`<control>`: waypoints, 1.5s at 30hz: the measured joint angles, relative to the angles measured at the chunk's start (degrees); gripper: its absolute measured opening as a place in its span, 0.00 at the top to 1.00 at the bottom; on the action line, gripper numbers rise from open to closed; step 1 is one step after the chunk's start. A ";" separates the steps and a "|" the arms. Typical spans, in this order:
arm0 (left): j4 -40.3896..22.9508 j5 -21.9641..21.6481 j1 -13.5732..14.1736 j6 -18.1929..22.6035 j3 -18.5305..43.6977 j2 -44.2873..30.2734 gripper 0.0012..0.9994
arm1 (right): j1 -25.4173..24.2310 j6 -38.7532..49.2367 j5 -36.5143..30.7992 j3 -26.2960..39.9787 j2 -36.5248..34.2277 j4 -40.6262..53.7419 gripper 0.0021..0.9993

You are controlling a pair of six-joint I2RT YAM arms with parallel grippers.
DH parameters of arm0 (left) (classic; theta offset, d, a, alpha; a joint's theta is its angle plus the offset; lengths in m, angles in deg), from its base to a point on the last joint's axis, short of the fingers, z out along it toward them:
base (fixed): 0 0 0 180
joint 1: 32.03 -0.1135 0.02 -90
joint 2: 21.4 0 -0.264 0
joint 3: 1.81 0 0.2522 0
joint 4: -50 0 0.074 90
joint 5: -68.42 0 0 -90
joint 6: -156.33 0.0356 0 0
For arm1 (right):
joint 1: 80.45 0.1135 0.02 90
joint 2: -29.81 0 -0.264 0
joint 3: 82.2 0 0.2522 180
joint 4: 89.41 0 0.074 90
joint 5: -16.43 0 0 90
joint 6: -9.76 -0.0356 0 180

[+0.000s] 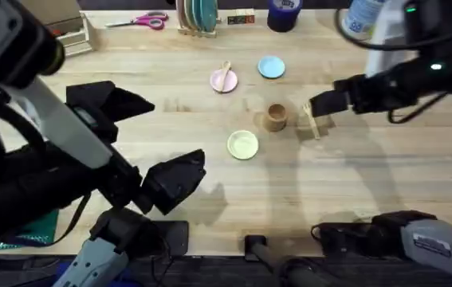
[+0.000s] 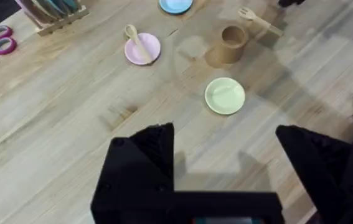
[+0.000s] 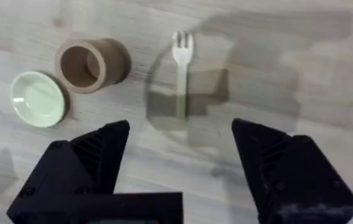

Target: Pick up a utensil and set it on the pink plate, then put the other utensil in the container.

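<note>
Spoon (image 1: pixel 225 76) on pink plate (image 1: pixel 217 80), toward table's (image 1: pixel 385 183) far edge | fork (image 1: pixel 313 123) flat on table, just beside cup (image 1: pixel 275 116) | my right claw (image 3: pixel 179 165) open above fork | left claw (image 2: pixel 226 162) open | yellow plate (image 1: pixel 243 144) near cup | blue plate (image 1: pixel 271 68) beyond.

Your overhead view looks down and forward across the table (image 1: pixel 210 191). Your left wrist view sits higher and farther back; your right wrist hangs closer. All three share the container (image 1: pixel 275 116) (image 2: pixel 232 43) (image 3: pixel 89 64).

Black arms, blocky black jaws
</note>
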 joint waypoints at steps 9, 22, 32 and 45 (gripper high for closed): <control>0.00 0.00 0.00 -0.01 0.00 0.00 0.00 | 2.73 2.51 -0.02 0.00 -10.68 -5.97 0.00; 0.00 0.00 0.00 -0.02 0.00 0.00 0.00 | 2.74 3.73 -0.64 0.07 -20.68 -11.08 0.00; 0.00 -0.02 0.00 -0.02 0.00 -0.02 0.00 | 2.93 3.75 -1.95 0.07 -20.68 -9.88 0.00; 0.00 -0.02 0.00 0.00 0.00 -0.02 0.00 | 2.93 3.30 -5.21 0.07 -20.83 -9.62 0.00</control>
